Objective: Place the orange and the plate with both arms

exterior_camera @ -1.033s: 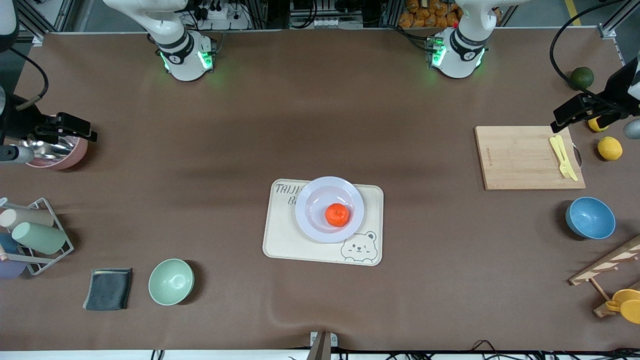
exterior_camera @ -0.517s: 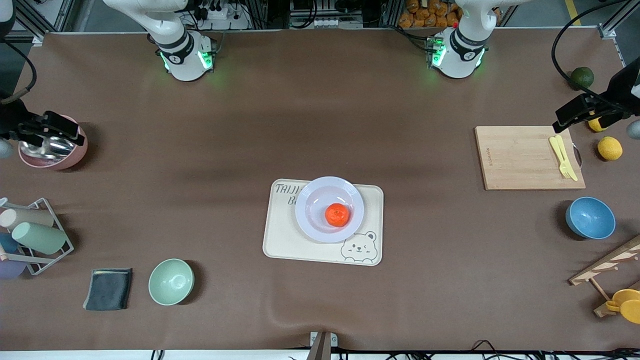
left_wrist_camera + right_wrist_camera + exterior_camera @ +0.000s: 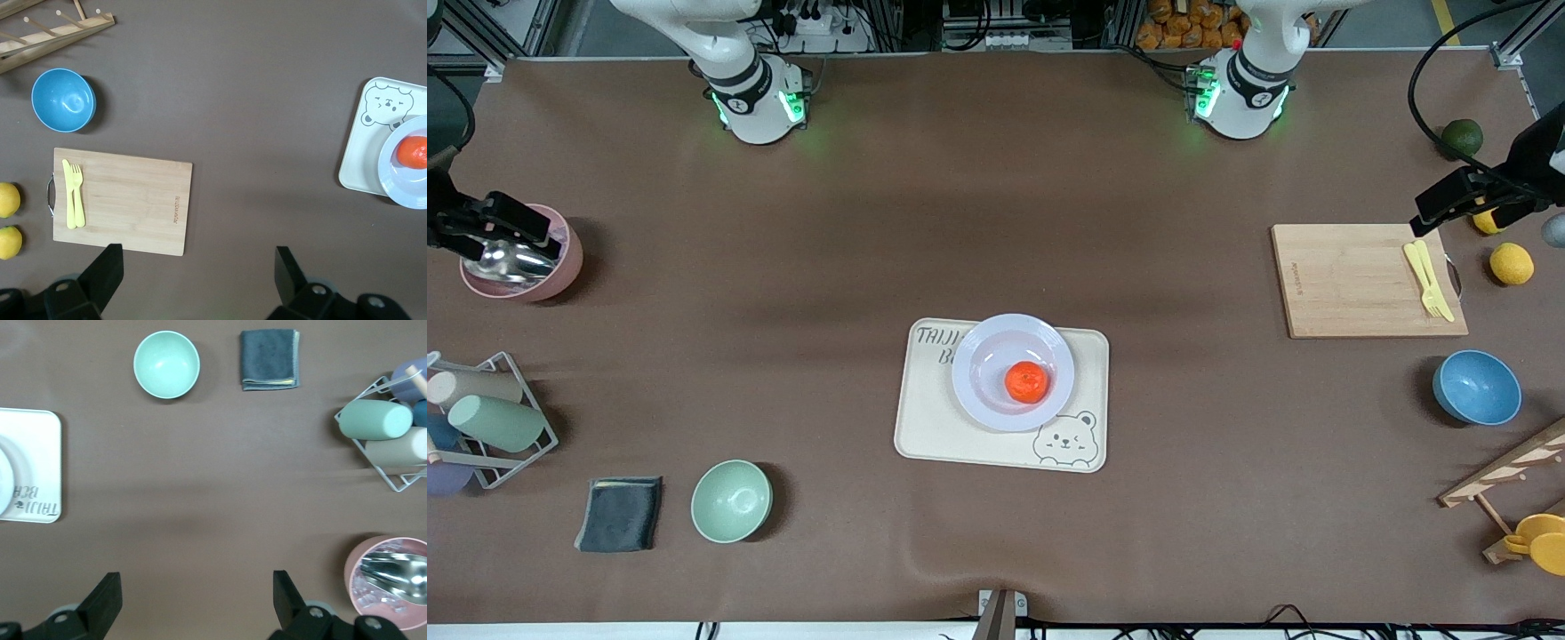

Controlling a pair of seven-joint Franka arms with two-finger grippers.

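Plate cut by right wrist view's edge, orange hidden

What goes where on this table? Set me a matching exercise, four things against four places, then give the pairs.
Things:
1. orange
2. plate
3. yellow fork
4. metal scoop

Places:
A. on the wooden cutting board
B. in the pink bowl
C. on the plate
D. on the cream tray

Pairs: 1-C, 2-D, 3-A, 4-B
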